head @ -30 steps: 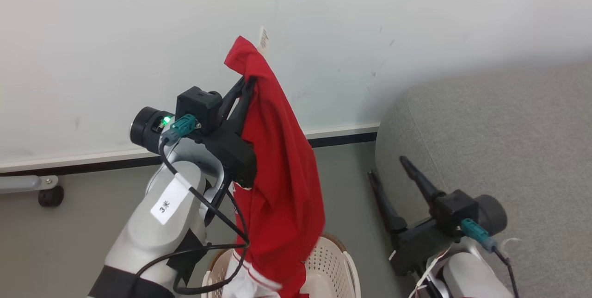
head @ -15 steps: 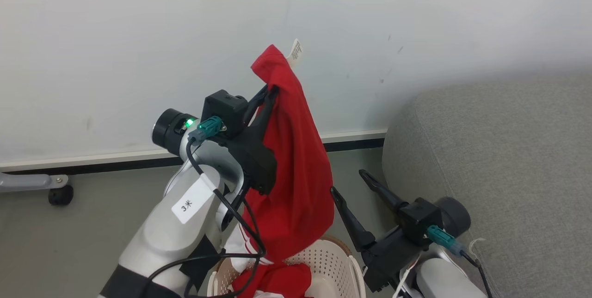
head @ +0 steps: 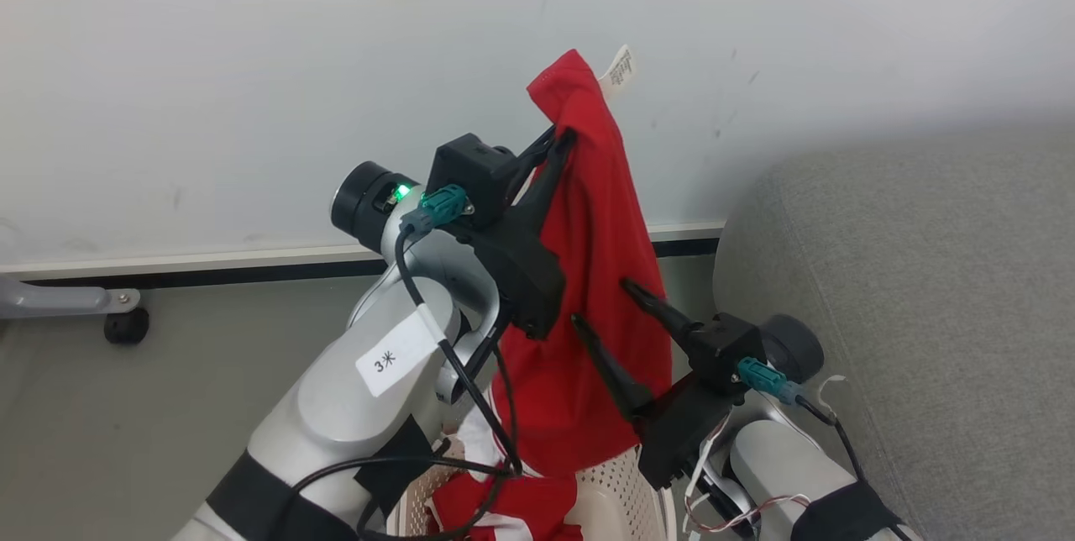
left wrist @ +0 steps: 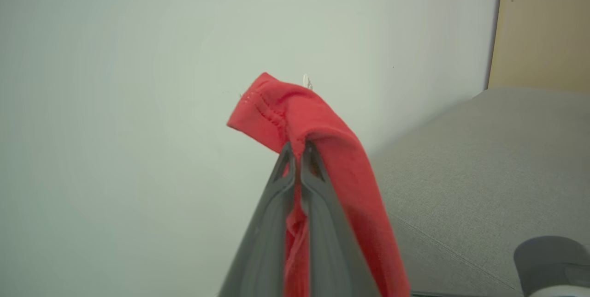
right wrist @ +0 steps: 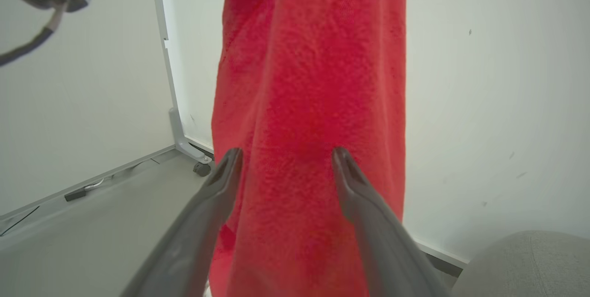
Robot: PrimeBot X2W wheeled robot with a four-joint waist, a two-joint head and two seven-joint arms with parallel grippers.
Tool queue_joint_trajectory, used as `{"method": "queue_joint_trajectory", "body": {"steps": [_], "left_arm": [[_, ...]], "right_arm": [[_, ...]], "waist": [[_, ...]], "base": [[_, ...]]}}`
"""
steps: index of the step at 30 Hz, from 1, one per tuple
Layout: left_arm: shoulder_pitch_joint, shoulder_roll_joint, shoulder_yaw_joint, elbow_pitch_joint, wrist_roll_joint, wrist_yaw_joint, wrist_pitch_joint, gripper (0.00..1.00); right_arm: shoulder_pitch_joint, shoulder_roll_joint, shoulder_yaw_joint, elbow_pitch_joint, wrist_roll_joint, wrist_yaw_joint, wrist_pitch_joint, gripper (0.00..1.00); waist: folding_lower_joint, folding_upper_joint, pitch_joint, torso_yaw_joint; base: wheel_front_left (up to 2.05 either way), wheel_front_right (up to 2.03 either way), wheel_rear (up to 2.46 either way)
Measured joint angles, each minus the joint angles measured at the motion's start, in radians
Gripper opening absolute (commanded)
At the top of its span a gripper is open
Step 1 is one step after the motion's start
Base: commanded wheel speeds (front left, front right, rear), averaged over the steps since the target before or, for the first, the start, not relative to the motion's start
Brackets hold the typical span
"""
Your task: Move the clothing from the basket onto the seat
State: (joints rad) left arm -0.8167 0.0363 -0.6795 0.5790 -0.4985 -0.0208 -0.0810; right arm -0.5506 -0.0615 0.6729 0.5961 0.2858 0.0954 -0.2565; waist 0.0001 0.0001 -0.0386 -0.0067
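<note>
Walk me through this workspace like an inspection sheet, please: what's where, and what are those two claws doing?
Surface: grey floor; big grey seat at the right.
Job's things: red garment hangs over the basket; more red and white clothing lies in it.
Clutter: nothing seen.
Grippers: left gripper shut on the garment's top edge; right gripper open, fingers spread in front of the hanging cloth, contact cannot be told.
Cables: black cable loops down along the left arm.
Surroundings: pale wall with dark skirting; a wheeled leg at the far left.
</note>
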Motion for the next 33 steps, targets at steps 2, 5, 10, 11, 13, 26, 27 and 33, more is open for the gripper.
{"method": "queue_joint_trajectory", "body": {"steps": [2,5,10,11,13,26,27,33], "left_arm": [[-0.011,-0.001,-0.023,-0.011,-0.011,0.009,0.001,0.00],[-0.024,-0.001,-0.054,-0.028,-0.032,0.022,0.010,0.00],[-0.031,0.000,-0.097,-0.068,-0.071,0.031,0.018,0.00],[-0.035,0.000,-0.102,-0.074,-0.073,0.031,0.018,0.00],[-0.038,0.000,-0.105,-0.083,-0.082,0.040,0.018,0.00],[-0.030,0.009,-0.049,-0.034,-0.115,0.067,0.017,0.00],[-0.024,0.013,-0.042,-0.032,-0.119,0.073,0.016,0.08],[0.051,0.066,-0.004,0.013,-0.134,0.084,-0.019,1.00]], "right_arm": [[-0.019,-0.001,0.020,0.027,0.022,-0.013,0.000,1.00],[-0.041,0.000,0.051,0.065,0.034,-0.030,0.000,1.00],[-0.072,0.000,0.077,0.132,0.056,-0.063,0.000,0.89],[-0.079,0.000,0.080,0.144,0.062,-0.069,0.000,0.48],[-0.092,0.000,0.085,0.167,0.078,-0.074,0.000,0.08],[-0.163,-0.001,0.096,0.217,0.147,-0.078,0.000,0.00],[-0.164,0.000,0.092,0.218,0.148,-0.078,0.000,0.00],[-0.202,-0.002,0.045,0.230,0.147,-0.068,0.000,0.00]], "waist": [[0.0000,0.0000,0.005,0.006],[0.0000,0.0000,0.011,0.017],[0.0000,0.0000,0.020,0.038],[0.0000,0.0000,0.021,0.042],[0.0000,0.0000,0.023,0.050],[0.0000,0.0000,0.030,0.040],[0.0000,0.0000,0.030,0.035],[0.0000,0.0000,0.033,-0.008]], "base": [[0.00,0.00,0.00],[0.00,0.00,0.00],[0.00,0.00,0.00],[0.00,0.00,0.00],[0.00,0.00,0.00],[0.00,0.00,0.00],[0.00,0.00,0.00],[0.00,0.00,0.00]]}}
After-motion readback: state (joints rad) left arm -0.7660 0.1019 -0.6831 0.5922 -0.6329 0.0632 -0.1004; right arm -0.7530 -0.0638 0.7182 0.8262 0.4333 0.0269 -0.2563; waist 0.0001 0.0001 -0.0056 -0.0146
